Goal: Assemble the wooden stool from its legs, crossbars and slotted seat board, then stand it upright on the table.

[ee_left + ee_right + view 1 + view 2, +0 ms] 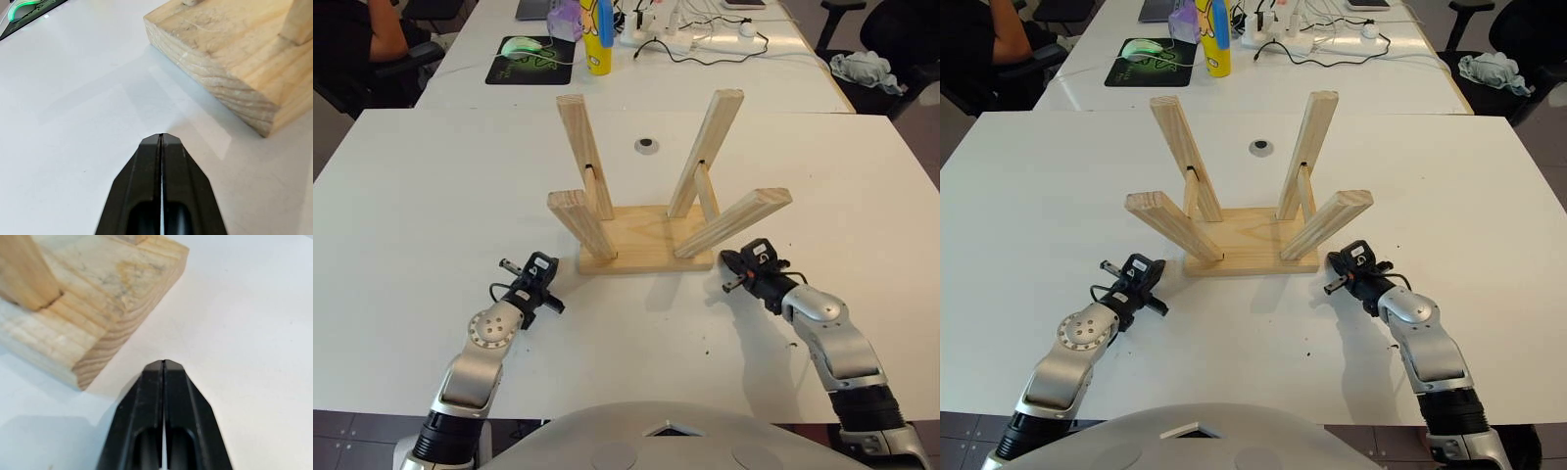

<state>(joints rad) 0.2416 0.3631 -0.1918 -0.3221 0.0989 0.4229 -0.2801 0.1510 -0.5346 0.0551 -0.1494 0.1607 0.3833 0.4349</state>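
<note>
1. The stool (644, 201) sits upside down on the white table (431, 196). Its seat board (641, 240) lies flat and its four legs point up and splay outward.
2. The two legs on the far side of the seat board, far left leg (584, 142) and far right leg (710, 147), stand tall and lean away from each other. The two on the near side, near left leg (582, 223) and near right leg (734, 220), tilt much lower, out past the board's near corners.
3. A thinner crossbar (708, 191) shows by the foot of the far right leg, and another crossbar (595, 191) by the far left leg (how they sit in their slots I cannot tell).
4. The left gripper (161, 137) is just off the seat board's near left corner, apart from the wood. Its fingers are pressed together with nothing between them, and the tip points down at bare table.
5. The right gripper (164, 363) is just off the seat board's near right corner, likewise clear of the wood. Its fingers are closed on each other and hold nothing.
6. Beyond the seat board, past the far legs, a small dark round disc (647, 146) lies on the table.
7. Farther beyond the seat board is a second table with a black mouse mat (524, 67), a pale mouse (521, 46), a yellow bottle (598, 49) and white cables (705, 44).
</note>
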